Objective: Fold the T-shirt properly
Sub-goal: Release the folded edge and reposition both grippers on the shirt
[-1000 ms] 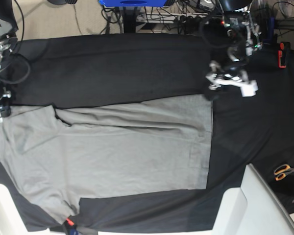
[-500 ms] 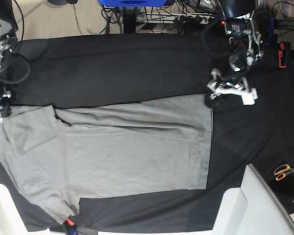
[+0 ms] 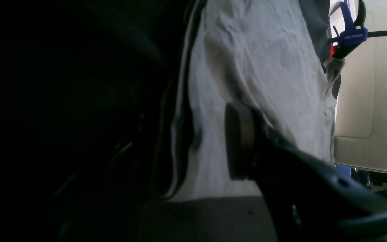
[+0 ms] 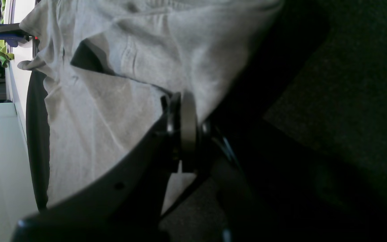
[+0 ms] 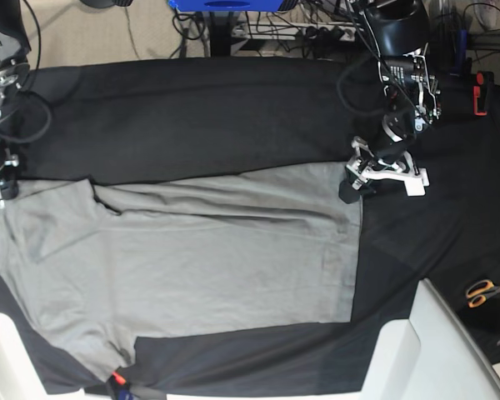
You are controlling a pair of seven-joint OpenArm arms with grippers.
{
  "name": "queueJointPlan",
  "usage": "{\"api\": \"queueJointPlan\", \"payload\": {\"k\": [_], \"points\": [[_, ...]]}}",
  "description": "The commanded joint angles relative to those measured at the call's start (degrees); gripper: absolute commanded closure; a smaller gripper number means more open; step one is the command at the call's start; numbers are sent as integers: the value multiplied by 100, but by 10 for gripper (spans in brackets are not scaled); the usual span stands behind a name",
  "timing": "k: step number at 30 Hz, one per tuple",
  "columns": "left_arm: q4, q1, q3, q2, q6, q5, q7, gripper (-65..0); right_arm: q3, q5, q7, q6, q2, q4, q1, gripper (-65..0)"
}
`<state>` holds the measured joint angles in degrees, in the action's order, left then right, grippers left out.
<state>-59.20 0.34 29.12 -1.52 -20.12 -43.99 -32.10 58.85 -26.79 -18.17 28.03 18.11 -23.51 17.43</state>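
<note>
Black cloth (image 5: 192, 117) beyond the T-shirt (image 5: 200, 258) lies unobstructed; scissors (image 5: 483, 292) at its edge

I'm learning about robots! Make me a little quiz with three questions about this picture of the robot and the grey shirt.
1. True or false: the T-shirt lies spread on a black table cloth.
2. Which gripper is shut at the shirt's corner near the sleeve? A) the right gripper B) the left gripper C) neither
3. Fill in the missing word: the orange-handled thing near the table's edge, far from the shirt, is a pair of ____.

Key
1. True.
2. A. Whether it pinches cloth is hard to tell; the left gripper's fingers stand apart over the shirt's other corner.
3. scissors
</note>
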Motion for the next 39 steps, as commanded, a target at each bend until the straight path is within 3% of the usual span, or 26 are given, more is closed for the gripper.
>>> {"api": "queueJointPlan", "payload": {"k": [1, 2, 4, 5, 11, 14, 24, 29, 35, 39], "points": [[-1, -3, -183, -20, 56, 95, -153, -270, -17, -60, 64, 67, 145, -71, 99, -6], [-1, -3, -288, -28, 56, 95, -153, -235, -17, -60, 64, 67, 145, -71, 99, -6], [17, -3, -455, -107, 56, 95, -153, -58, -17, -60, 64, 67, 145, -89, 99, -6], [17, -3, -490, -107, 56, 95, -153, 0, -17, -60, 64, 67, 145, -98, 107, -6], [-62, 32, -517, -318, 82, 34, -214, 0, -26, -51, 64, 67, 163, -177, 134, -6], [-379, 85, -490, -398, 82, 43, -619, 0, -26, -51, 55, 67, 128, -546, 107, -6], [-1135, 173, -499, -732, 65, 51, -1384, 0, -17, -60, -807, 58, 101, -1284, -60, -6], [-1135, 305, -517, -872, 56, 51, -1454, 0, 1, -69, -1449, 23, -127, -2172, -402, -6], [-1161, 436, -526, -1136, 47, 34, -1463, 0, 27, -69, -2108, -3, -628, -3166, -798, -6], [-1451, 639, -526, -1171, 47, 60, -1472, 0, 27, -86, -2275, -320, -875, -3667, -1088, -6]]}}
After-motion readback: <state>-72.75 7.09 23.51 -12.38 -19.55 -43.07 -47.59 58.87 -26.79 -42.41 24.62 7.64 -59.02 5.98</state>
